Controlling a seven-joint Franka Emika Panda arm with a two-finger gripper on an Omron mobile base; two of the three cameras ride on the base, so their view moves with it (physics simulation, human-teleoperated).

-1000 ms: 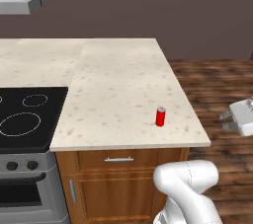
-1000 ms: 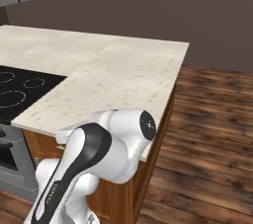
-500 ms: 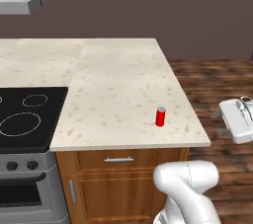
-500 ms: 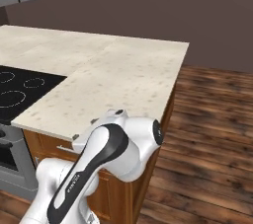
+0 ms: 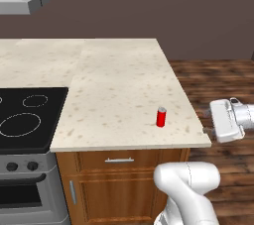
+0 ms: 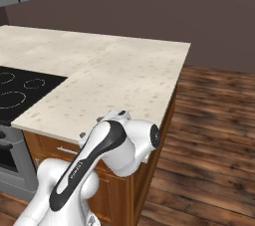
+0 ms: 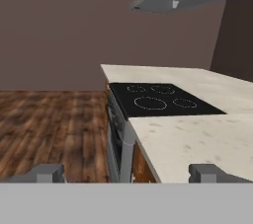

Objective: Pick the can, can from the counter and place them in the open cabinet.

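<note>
Item: one small plain bright red soda can with a silver top (image 5: 160, 117), upright on the cream-beige speckled stone countertop (image 5: 119, 95), lower right of centre in the left base view, near the front edge. Two-finger gripper (image 7: 127, 173): tips spread wide, empty, off the counter. Status, judged: nothing stowed; pick and placement remain.
</note>
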